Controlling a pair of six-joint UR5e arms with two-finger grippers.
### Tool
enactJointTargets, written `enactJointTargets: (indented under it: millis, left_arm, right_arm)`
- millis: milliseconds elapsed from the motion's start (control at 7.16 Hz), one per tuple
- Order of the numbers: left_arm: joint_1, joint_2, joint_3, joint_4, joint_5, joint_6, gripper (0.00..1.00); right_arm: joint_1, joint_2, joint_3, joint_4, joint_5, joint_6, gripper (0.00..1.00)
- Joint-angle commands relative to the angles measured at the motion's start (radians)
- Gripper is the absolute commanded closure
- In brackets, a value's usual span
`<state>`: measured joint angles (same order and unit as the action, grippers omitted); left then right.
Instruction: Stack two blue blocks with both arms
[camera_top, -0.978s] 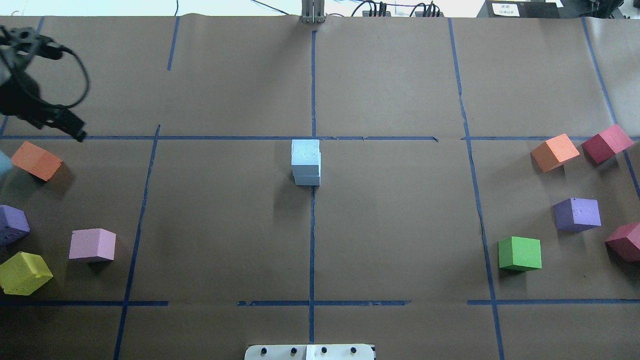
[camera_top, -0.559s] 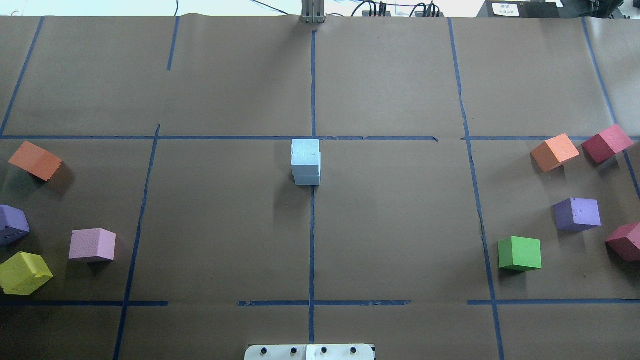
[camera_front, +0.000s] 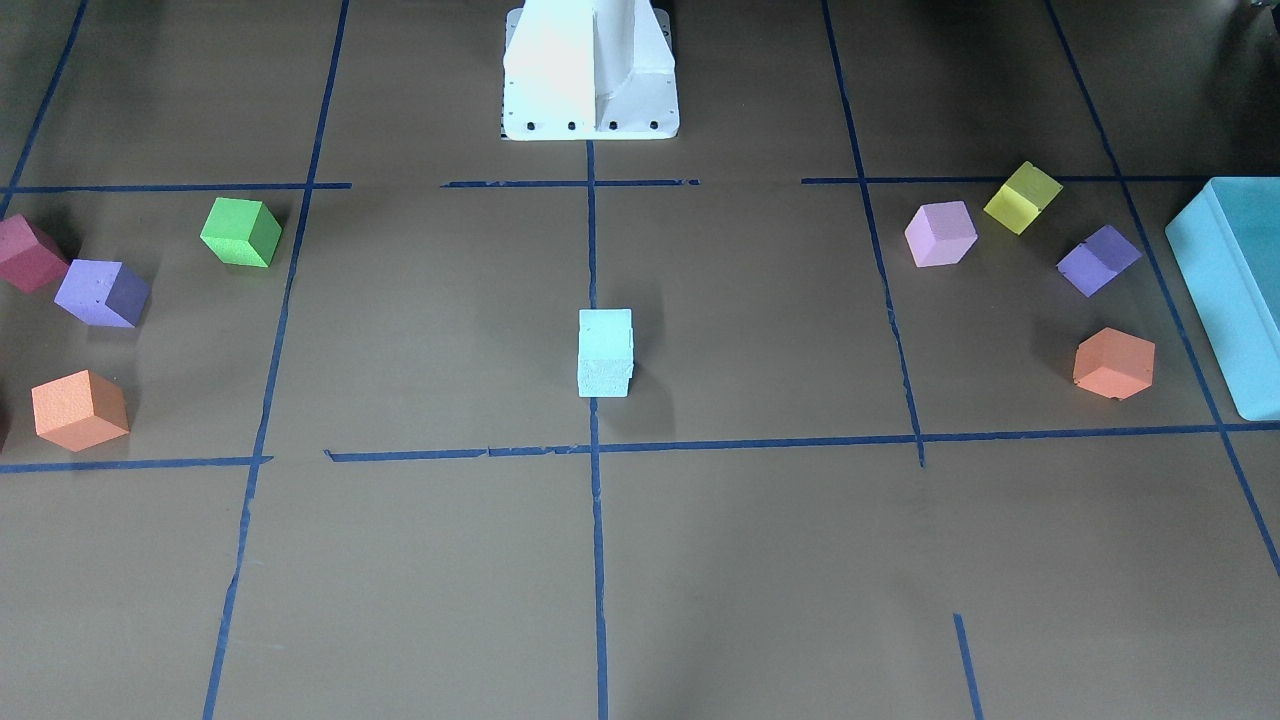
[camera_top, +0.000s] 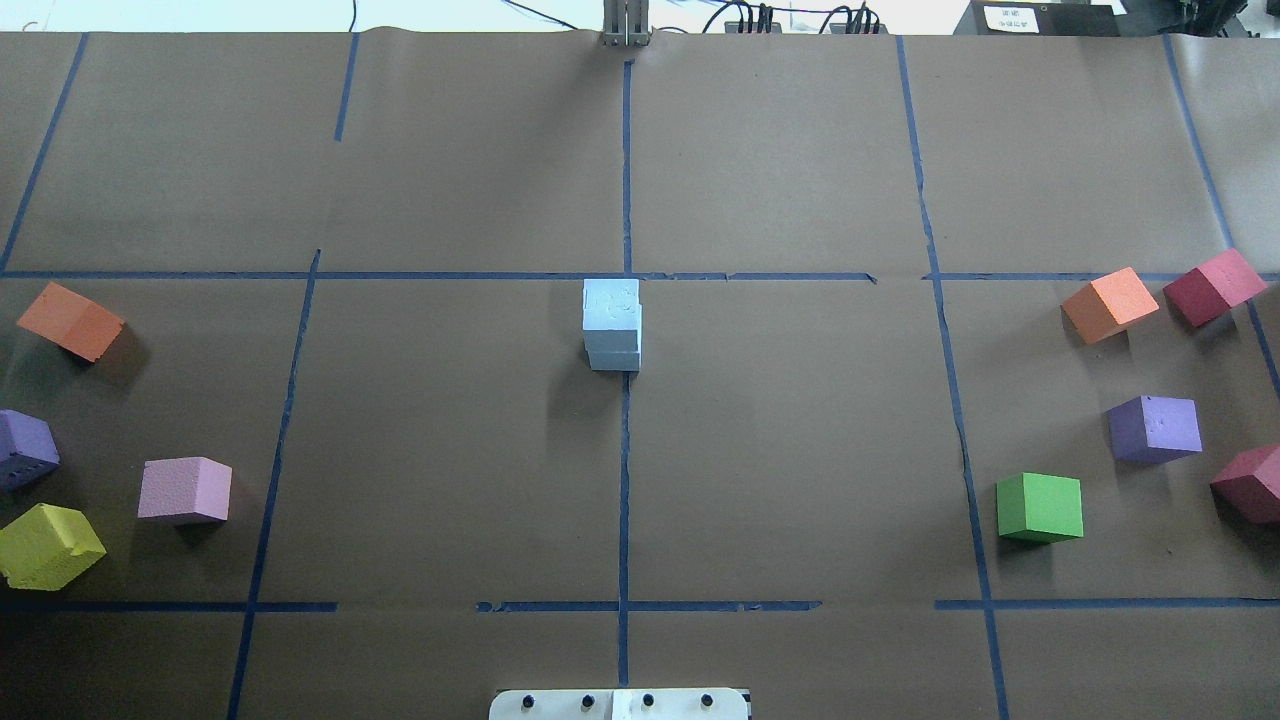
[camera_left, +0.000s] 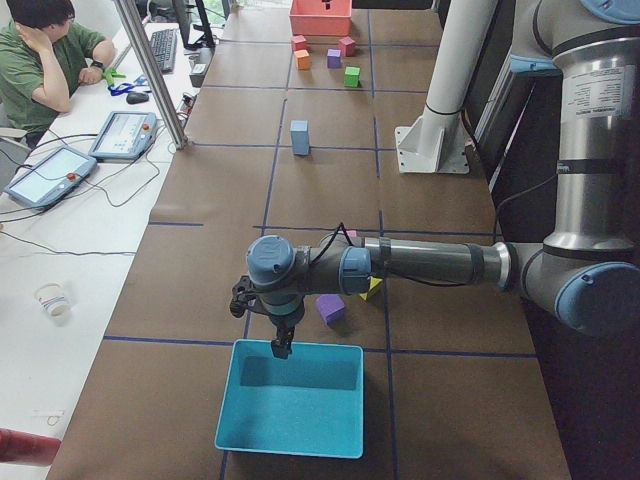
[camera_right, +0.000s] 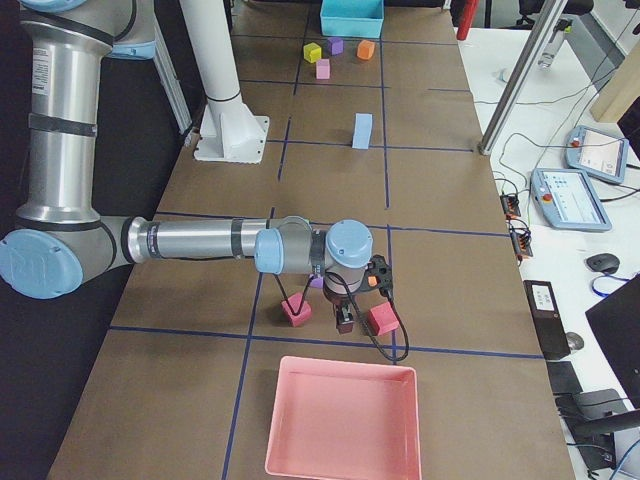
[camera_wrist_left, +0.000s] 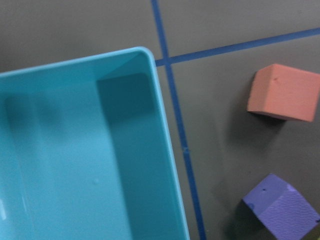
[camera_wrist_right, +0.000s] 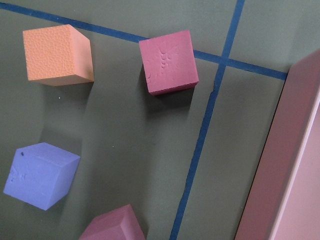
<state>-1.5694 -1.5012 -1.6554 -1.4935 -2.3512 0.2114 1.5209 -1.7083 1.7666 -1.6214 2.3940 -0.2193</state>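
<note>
Left gripper (camera_left: 283, 348) hangs fingers-down right over the teal box (camera_left: 300, 405), at the rim facing the table's middle. Only the side view catches it, so I cannot tell how wide it stands, but it has hold of nothing. Left arm (camera_left: 430, 262) is stretched level across the table's left end, wrist turned straight down. Its wrist camera looks onto a corner of the box (camera_wrist_left: 75, 150), with an orange cube (camera_wrist_left: 283, 92) and a purple cube (camera_wrist_left: 280, 210) on the paper beside it.

Centre of the table now: the blue blocks (camera_top: 611, 330) sit one on top of the other, edges close to flush, on the middle tape line just near of the cross line, well apart from both grippers.

Over on the right, right gripper (camera_right: 343, 322) points down between a crimson cube (camera_right: 295, 311) and a second crimson cube (camera_right: 381, 319), near the pink tray (camera_right: 340, 430). Again side view only, so I cannot tell its opening, but it is empty. Right arm (camera_right: 190, 240) reaches out level, wrist bent down.
</note>
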Motion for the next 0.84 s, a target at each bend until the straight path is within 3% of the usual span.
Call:
enactJointTargets:
  millis: [0, 140, 699]
  left_arm:
    - [-0.006, 0.006, 0.038, -0.005, 0.044, 0.003, 0.00]
    - [-0.004, 0.009, 0.040, -0.005, 0.081, 0.006, 0.00]
    - [0.000, 0.013, 0.032, -0.005, 0.073, 0.008, 0.00]
  right_arm:
    - [-0.001, -0.001, -0.001, 0.000, 0.001, 0.000, 0.00]
    - [-0.001, -0.001, -0.001, 0.000, 0.001, 0.000, 0.00]
    - [-0.001, 0.001, -0.003, 0.000, 0.002, 0.000, 0.00]
